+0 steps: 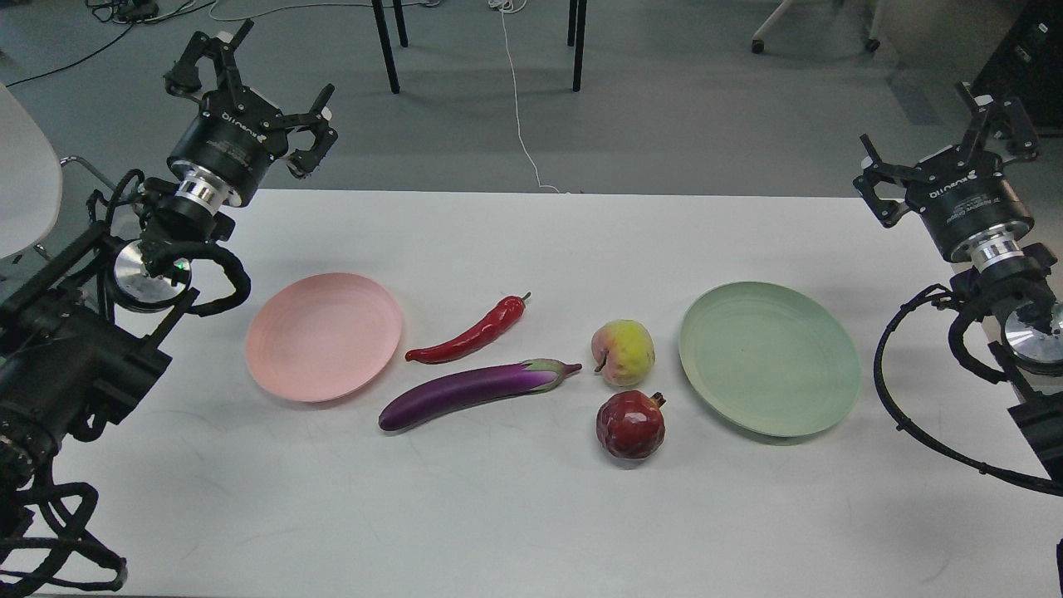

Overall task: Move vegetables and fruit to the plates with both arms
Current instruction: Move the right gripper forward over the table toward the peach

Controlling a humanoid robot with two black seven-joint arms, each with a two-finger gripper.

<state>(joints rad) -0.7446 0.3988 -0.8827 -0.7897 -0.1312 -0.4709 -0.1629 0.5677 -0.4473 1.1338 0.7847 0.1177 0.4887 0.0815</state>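
On the white table lie a red chili pepper [473, 334] and, just in front of it, a purple eggplant [475, 390]. To their right sit a yellow-pink peach [623, 352] and a dark red pomegranate [630, 424]. An empty pink plate [324, 336] lies left of the vegetables, and an empty green plate [769, 357] lies right of the fruit. My left gripper [247, 76] hangs open above the table's far left corner, holding nothing. Over the far right edge my right gripper [947, 133] is open too, well away from every item.
The table [531, 515] has a wide bare front area. Beyond its far edge are grey floor, black chair legs [386, 46] and a white cable [519, 108]. A white rounded object [25, 166] sits at the far left.
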